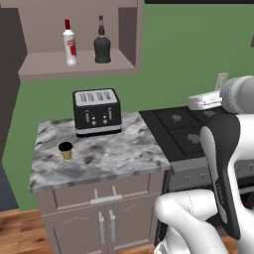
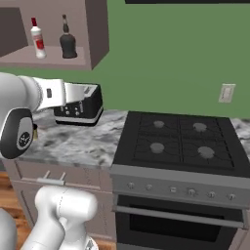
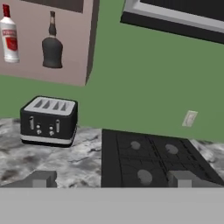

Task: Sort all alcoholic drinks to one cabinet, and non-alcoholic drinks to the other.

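Nearest in the left base view is the white arm, rising at the lower right. Behind it a grey marbled stone counter (image 1: 114, 158) tops a mauve-brown low unit with thin pale handles (image 1: 106, 198). A small tan-orange cup with a black top (image 1: 65, 150) stands upright on the counter near its left edge, well apart from the black four-slot toaster (image 1: 96, 112) set at the back. Above, an open mauve-brown wooden wall cabinet (image 1: 74, 67) holds two bottles side by side on its plain shelf: a slim white bottle with red label and cap (image 1: 70, 43) on the left, a squat black bell-shaped bottle with a thin brown neck (image 1: 102, 43) just beside it. A black gas stove (image 1: 181, 129) adjoins the counter on the right.

In the right base view the arm's white link crosses in front of the toaster (image 2: 83, 105). Both bottles, white (image 2: 37, 39) and black (image 2: 68, 41), stand upright in the cabinet at upper left. The stove (image 2: 180, 141) with its oven door lies at centre right, and a pale wall socket (image 2: 226, 93) sits on the green wall.

In the hand view the two-finger gripper (image 3: 113, 178) has its grey tips spread wide, nothing between them. Beyond are the toaster (image 3: 49, 120), stove, and both bottles (image 3: 8, 37) (image 3: 52, 43) on the shelf.
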Motion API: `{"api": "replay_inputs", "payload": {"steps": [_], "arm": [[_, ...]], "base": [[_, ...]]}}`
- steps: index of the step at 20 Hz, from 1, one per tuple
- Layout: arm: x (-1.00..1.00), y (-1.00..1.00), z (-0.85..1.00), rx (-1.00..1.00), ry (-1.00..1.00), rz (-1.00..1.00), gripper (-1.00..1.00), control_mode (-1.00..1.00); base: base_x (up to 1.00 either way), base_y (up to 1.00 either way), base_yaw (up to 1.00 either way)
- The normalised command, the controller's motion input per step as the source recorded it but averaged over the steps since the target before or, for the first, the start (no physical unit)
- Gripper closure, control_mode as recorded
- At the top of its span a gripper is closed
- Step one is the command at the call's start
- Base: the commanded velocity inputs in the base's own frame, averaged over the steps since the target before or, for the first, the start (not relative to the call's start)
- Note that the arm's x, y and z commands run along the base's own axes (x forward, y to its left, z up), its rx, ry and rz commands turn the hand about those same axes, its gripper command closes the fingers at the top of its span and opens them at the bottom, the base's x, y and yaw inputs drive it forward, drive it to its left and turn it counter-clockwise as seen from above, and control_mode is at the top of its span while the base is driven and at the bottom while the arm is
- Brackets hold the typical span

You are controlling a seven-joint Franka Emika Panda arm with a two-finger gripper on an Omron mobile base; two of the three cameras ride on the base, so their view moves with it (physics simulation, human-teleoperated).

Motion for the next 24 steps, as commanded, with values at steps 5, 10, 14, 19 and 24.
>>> {"api": "replay_inputs", "payload": {"steps": [5,10,14,19,24], "arm": [[0.00,0.00,0.00,0.00,0.00,0.00,-1.00,1.00],[0.00,0.00,0.00,0.00,0.00,0.00,-1.00,1.00],[0.00,0.00,0.00,0.00,0.00,0.00,-1.00,1.00],[0.00,0.00,0.00,0.00,0.00,0.00,-1.00,1.00],[0.00,0.00,0.00,0.00,0.00,0.00,-1.00,1.00]], "base": [[0.37,0.42,0.01],[0.39,0.39,0.01],[0.38,0.35,0.01],[0.26,0.35,0.01],[0.04,0.35,0.04]]}}
